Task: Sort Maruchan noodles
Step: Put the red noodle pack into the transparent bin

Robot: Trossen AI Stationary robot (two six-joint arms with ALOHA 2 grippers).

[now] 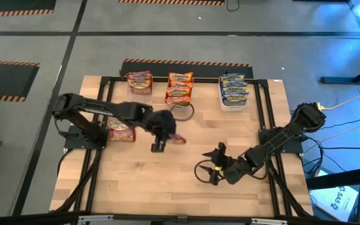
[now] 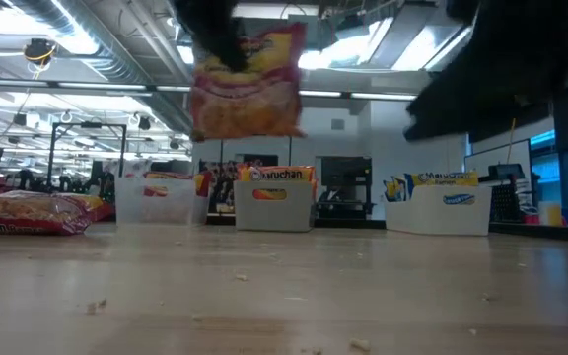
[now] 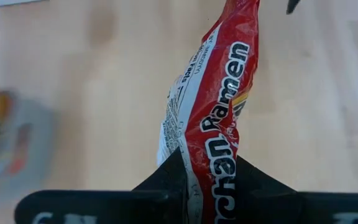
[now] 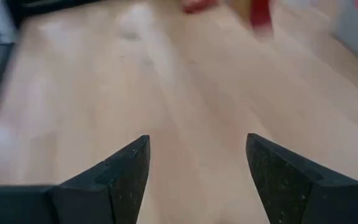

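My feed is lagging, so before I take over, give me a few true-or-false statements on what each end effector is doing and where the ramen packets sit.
1. The left end effector is shut on a red ramen packet. True.
2. That packet rests flat on the table. False: in the low view it hangs in the air, clear of the wood.
3. The right end effector holds a blue packet. False: its fingers stand open with nothing between them.
4. Three tubs stand along the far edge: the red tub, the orange tub and the blue-and-yellow tub. True.
5. No packet is left loose on the table. False: a loose red packet lies under the left arm.
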